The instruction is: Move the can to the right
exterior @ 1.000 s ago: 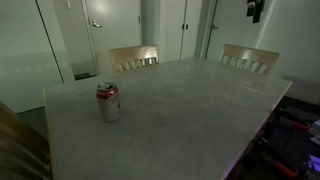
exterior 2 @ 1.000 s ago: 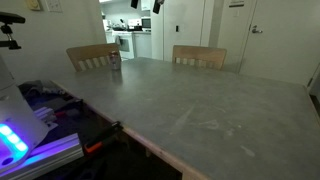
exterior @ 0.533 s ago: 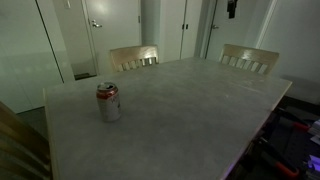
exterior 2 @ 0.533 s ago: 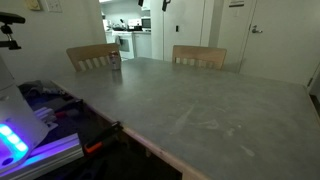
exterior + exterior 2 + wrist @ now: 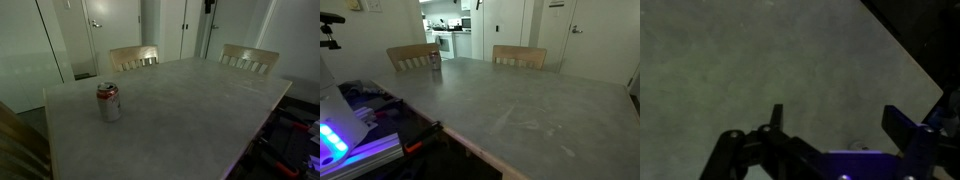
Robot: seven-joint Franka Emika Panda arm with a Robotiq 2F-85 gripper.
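The can [image 5: 108, 102] is red and silver and stands upright on the grey table [image 5: 180, 110], near its left part. It also shows small at the table's far left corner in an exterior view [image 5: 436, 62]. My gripper [image 5: 209, 5] hangs high above the far side of the table, well away from the can. In the wrist view the gripper [image 5: 838, 120] is open and empty over the tabletop. One dark finger [image 5: 776, 118] is on the left and one on the right. The can's top is at the bottom of the wrist view, between the fingers.
Two wooden chairs [image 5: 134, 57] [image 5: 248, 57] stand at the table's far side, and another chair back [image 5: 15, 140] at the near left. Doors and walls lie behind. Equipment with a blue-lit box [image 5: 335, 140] sits beside the table. The table edge [image 5: 902, 50] crosses the wrist view's upper right.
My gripper has moved leftward along the top of the exterior view, still high above the table. The can has not moved.
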